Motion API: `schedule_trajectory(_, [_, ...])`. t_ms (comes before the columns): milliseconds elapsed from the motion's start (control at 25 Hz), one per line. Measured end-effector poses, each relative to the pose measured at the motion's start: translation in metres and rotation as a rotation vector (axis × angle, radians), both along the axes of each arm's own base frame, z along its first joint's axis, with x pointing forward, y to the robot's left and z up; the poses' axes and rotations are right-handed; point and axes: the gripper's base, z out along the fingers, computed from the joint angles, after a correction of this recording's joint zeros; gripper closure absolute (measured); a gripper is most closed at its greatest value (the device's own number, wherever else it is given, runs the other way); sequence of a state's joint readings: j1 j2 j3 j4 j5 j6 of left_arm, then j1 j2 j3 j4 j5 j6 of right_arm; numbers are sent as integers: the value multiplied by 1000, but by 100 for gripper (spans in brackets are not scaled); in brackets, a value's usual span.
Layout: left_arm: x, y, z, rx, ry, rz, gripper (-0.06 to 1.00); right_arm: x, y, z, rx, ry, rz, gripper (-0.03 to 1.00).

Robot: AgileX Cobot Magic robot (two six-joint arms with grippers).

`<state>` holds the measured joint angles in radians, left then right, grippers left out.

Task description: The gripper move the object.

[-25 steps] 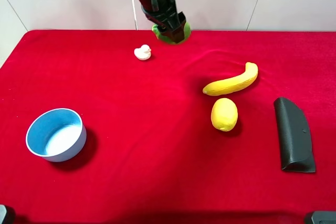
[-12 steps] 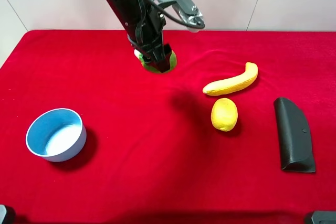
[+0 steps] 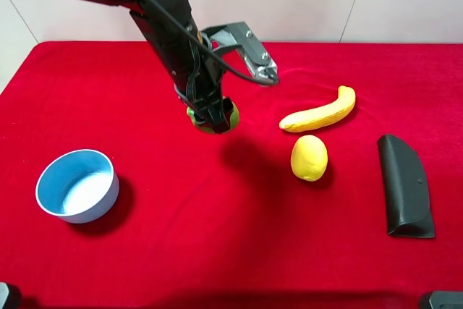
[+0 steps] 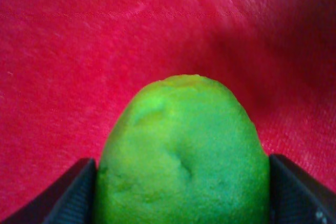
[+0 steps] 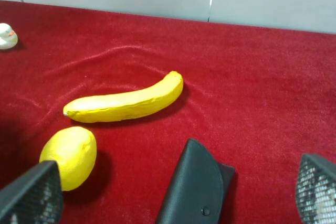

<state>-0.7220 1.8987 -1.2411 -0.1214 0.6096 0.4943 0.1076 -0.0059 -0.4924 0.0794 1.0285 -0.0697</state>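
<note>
- One second has brought the left gripper [image 3: 212,115] from the far edge of the red cloth [image 3: 217,251] toward its middle.
- Its jaws pinch the lime [image 4: 184,150], held over the cloth left of the lemon [image 3: 309,158].
- Its arm [image 3: 159,12] now hides the duck [image 5: 6,35] from the high camera; the right wrist view shows it.
- Right gripper [image 5: 173,192] stands spread wide, only fingertips in frame.

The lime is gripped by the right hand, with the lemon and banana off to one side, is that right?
Not quite: the lime is gripped by the left hand, not the right. The left wrist view shows it wedged between that hand's fingers. The lemon and banana do lie off to one side.
</note>
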Motion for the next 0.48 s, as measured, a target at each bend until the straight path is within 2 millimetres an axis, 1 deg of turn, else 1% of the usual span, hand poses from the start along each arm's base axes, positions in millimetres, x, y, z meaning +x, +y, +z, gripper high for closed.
schedule_trajectory(160, [-9, 3, -10, 23, 28, -4, 32, 0, 0, 0, 0, 0, 0, 27])
schedule_trajectory(480, [-24, 16, -33, 65, 82, 28, 32, 0, 0, 0, 0, 0, 0, 27])
